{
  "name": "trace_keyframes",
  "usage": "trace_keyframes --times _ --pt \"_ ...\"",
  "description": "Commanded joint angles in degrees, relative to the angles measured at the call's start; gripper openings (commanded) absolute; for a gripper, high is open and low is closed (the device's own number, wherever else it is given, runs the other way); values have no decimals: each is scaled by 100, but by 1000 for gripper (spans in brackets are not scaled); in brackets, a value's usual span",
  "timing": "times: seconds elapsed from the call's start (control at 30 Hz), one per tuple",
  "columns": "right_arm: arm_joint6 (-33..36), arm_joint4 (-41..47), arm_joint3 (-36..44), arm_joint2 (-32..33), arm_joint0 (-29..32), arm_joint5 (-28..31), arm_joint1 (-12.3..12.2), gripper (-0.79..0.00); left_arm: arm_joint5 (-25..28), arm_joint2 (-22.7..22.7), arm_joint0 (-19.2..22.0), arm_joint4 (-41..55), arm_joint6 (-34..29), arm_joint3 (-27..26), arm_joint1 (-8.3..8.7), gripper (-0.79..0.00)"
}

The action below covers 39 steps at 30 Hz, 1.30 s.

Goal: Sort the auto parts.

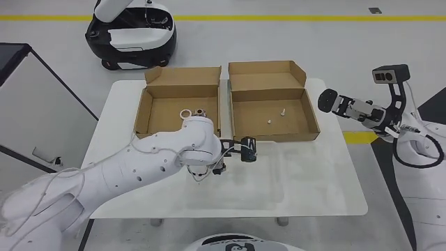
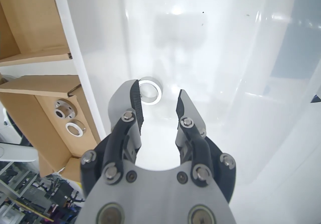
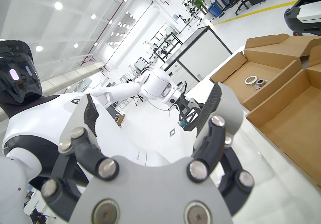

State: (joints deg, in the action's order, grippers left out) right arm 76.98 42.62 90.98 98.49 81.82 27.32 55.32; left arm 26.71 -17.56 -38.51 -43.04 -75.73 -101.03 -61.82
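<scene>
So, left claw (image 2: 158,86) was half open, ring (image 2: 151,100) sitting right by one jaw. Pickup step, I'd say; it needed centring, then closing. Right claw (image 3: 152,93) gaped.

A finger pad (image 2: 136,104) of the left gripper (image 2: 158,87) covers part of the metal ring (image 2: 156,95) on the table (image 2: 200,59). From above, the left arm (image 1: 160,160) hides a stretch of the front wall of the left box (image 1: 182,78), and two pale parts (image 1: 284,111) in the right box (image 1: 265,82) are too small to identify — that box runs off the frame's edge in the right wrist view.
</scene>
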Motion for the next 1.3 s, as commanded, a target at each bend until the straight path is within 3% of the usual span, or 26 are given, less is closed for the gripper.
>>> trace_keyframes --times 0.0,0.33,0.87,1.27 --pt "0 0 0 0 0 0 0 0 16 34 -4 -5 38 83 -40 -422" --pt "0 0 0 0 0 0 0 0 -7 151 50 -215 -8 415 -242 -477" --pt "0 0 0 0 0 0 0 0 -85 94 -117 -454 -43 660 -300 -616" --pt "0 0 0 0 0 0 0 0 -81 31 -217 -611 -114 822 -323 -646"
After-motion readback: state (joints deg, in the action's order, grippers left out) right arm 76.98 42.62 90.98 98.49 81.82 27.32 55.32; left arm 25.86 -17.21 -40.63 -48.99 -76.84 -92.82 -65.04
